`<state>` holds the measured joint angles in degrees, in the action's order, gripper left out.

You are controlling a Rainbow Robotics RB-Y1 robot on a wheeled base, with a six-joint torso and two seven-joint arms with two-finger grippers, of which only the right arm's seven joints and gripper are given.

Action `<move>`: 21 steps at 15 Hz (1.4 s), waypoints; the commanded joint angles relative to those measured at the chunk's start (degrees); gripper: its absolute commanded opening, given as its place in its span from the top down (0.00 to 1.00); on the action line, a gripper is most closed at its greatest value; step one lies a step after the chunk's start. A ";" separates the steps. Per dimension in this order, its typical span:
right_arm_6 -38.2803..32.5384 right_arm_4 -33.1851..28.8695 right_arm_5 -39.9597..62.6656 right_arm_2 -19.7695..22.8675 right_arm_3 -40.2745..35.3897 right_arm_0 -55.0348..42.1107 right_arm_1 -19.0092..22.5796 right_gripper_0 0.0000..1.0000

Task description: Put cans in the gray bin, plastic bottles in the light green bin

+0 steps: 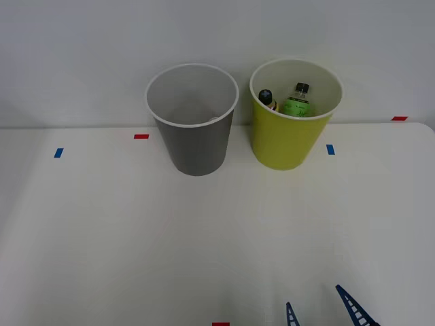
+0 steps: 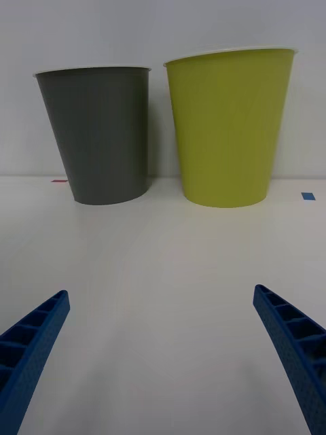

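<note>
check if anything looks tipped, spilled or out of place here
Nothing is spilled. The gray bin stands upright, its base flat on the table. Both plastic bottles sit inside the light green bin.

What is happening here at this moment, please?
A robot is sorting rubbish on a white table. Two plastic bottles stand inside the light green bin: one with a green label and one darker-capped beside it. The gray bin stands next to it, on the robot's left, and its contents cannot be made out. The right gripper is open, holds nothing, and sits low over the table in front of both bins.
</note>
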<state>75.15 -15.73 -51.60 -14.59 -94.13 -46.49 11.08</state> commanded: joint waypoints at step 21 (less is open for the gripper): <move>0.00 0.00 0.01 0.00 0.00 0.00 0.00 0.06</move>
<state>75.14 -15.73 -51.59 -14.59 -94.13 -46.49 11.08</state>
